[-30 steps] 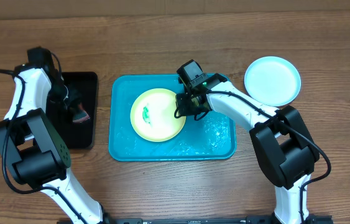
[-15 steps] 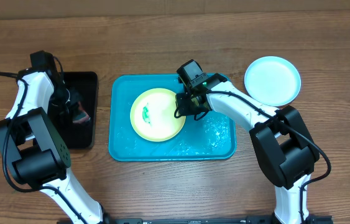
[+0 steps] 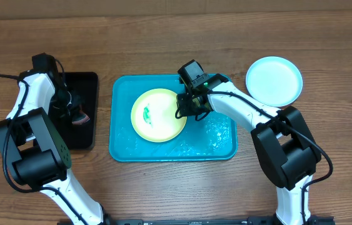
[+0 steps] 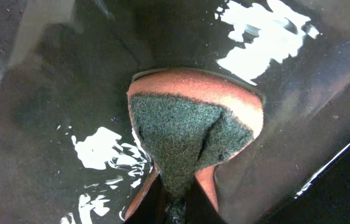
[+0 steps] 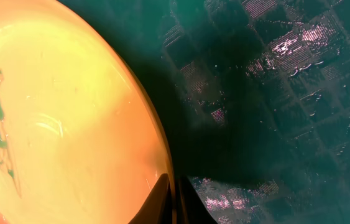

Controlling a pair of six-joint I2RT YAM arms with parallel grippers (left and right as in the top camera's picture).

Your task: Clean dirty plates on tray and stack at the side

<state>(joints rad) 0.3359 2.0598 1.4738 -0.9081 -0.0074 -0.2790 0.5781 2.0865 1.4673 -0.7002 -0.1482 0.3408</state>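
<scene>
right gripper (image 3: 181, 112) holds plate (image 3: 154, 119), left gripper (image 4: 173, 205) sponge (image 4: 190, 127)

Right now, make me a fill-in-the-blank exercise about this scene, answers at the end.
The left gripper is shut on a sponge over the small tray, whose colour is ____.
The right gripper pinches the yellow-green plate by its ____.
Seen from overhead, the green smear lies on that plate's ____ half.
The pale plate rests on the ____, outside the turquoise tray.
Missing words: black; rim; left; table.
</scene>
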